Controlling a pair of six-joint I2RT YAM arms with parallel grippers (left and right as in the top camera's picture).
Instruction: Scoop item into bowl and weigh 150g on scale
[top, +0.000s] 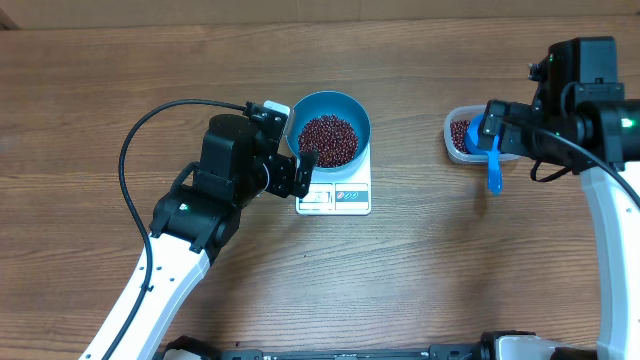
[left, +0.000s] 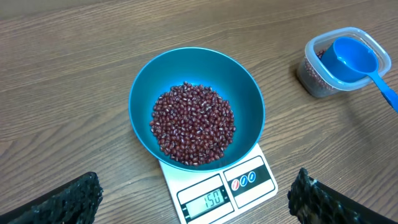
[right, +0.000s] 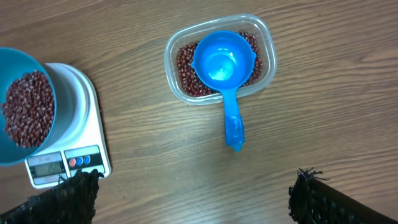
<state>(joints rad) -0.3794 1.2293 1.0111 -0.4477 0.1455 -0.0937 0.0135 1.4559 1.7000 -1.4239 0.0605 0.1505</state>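
The teal-blue bowl (left: 239, 81) stands on the white scale (left: 249, 180), holding a heap of dark red-brown beans (left: 193, 124). The scale's display (left: 208, 200) reads 150. My left gripper (left: 196, 190) is open just in front of the scale, its fingers wide on either side and touching nothing. In the overhead view it (top: 290, 138) sits at the bowl's (top: 352, 108) left side. My right gripper (right: 196, 180) is open and empty above the tub, near the blue scoop (right: 224, 59). The overhead view shows that gripper (top: 492, 130) over the tub.
A clear plastic tub (right: 264, 31) with more beans (right: 186, 74) stands to the right of the scale (right: 81, 106). The blue scoop lies in it, its handle (right: 232, 124) sticking out over the rim towards me.
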